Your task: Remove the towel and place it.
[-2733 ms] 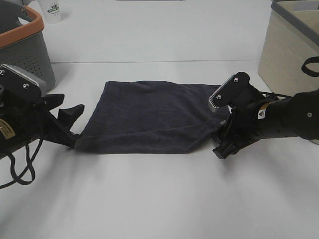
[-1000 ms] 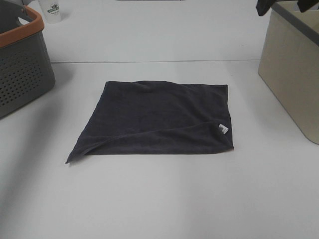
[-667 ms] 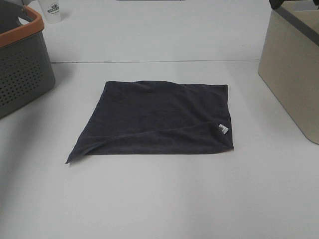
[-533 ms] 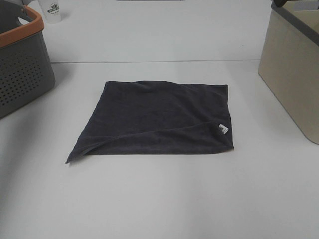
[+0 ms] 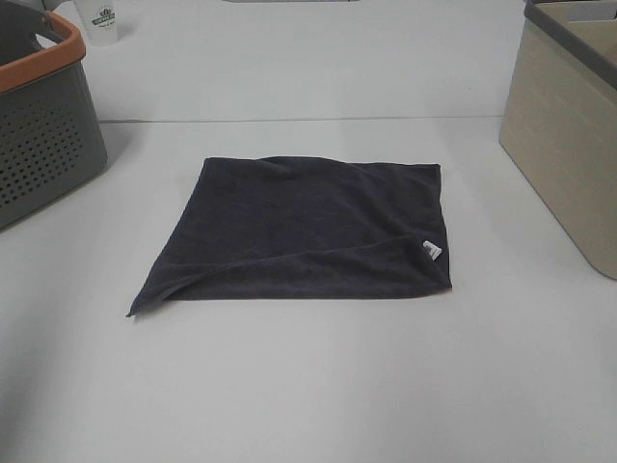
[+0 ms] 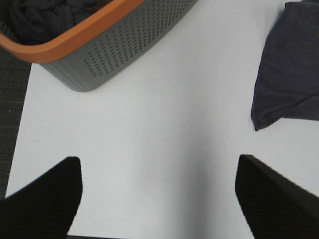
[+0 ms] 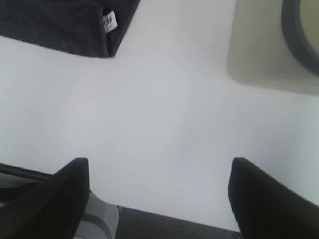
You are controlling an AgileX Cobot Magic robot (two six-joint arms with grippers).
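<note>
The dark charcoal-grey towel (image 5: 308, 230) lies spread flat on the white table, its small white tag (image 5: 431, 250) at the right edge and its front-left corner folded to a point. No arm shows in the exterior high view. My left gripper (image 6: 157, 199) is open and empty high above the table; the towel's corner (image 6: 286, 74) shows in the left wrist view. My right gripper (image 7: 157, 196) is open and empty, also high up; the towel's tagged corner (image 7: 75, 25) shows in the right wrist view.
A grey perforated basket with an orange rim (image 5: 39, 116) stands at the left, dark cloth inside it (image 6: 45, 17). A beige bin with a grey rim (image 5: 569, 125) stands at the right, also in the right wrist view (image 7: 269, 45). A white cup (image 5: 101, 21) is at the back left.
Both grippers let go of the towel's front corners and drew back out of the exterior view. The towel now lies flat by itself, unmoved over the last second.
</note>
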